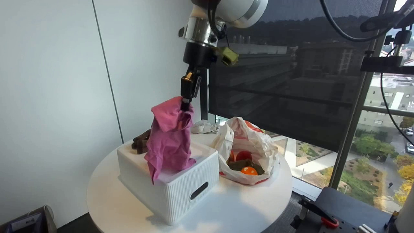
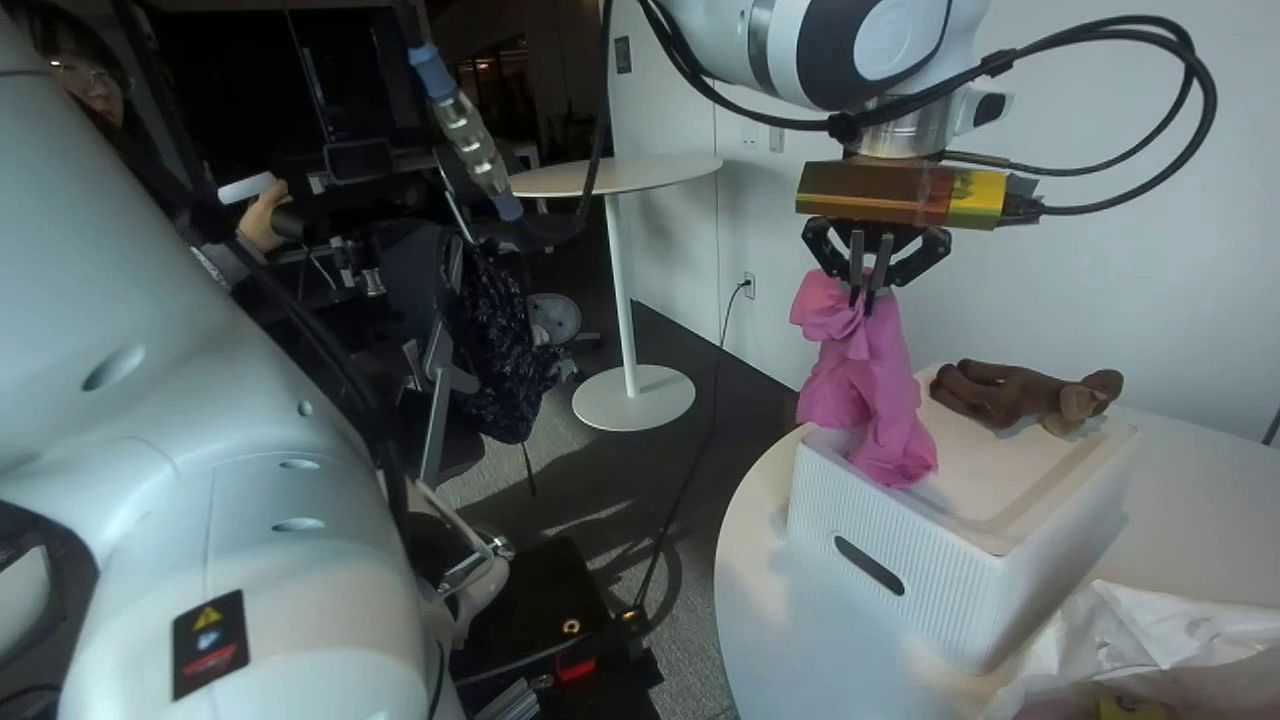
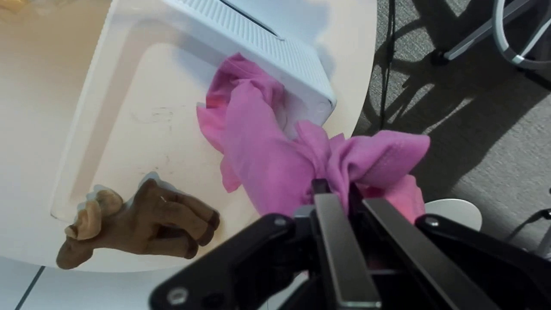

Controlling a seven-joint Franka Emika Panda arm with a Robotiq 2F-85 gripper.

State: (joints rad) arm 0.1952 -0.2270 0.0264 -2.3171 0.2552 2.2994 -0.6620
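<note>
– Jaws first: apart, or have you got something?

– Clamped. My gripper (image 2: 861, 302) points down with a bunch of pink cloth (image 1: 169, 139) pinched hard between its fingers, and through the wrist view I see folds bulging out on both sides of the tips.

– Where does the cloth hang?

– Over a white box (image 1: 187, 181), toward the ribbed wall with the dark slot (image 1: 199, 191). Its lower part comes down to the box's top; I can't tell how much of it actually rests there. In an exterior view a pointed tip crosses the line of the rim.

– Anything else up on that box?

– A brown plush animal (image 3: 142, 219), lying on its side, back from the slot wall. From the wrist I see it apart from the cloth.

– And around the box?

– It stands on a round white table (image 1: 106, 191). Just beside it I see a plastic bag (image 1: 266, 147), white with red print, mouth gaping, an orange ball (image 1: 249, 171) inside. A crumpled white bundle (image 1: 203, 127) lies behind, and a dark shade (image 1: 281, 81) covers part of the window.
</note>
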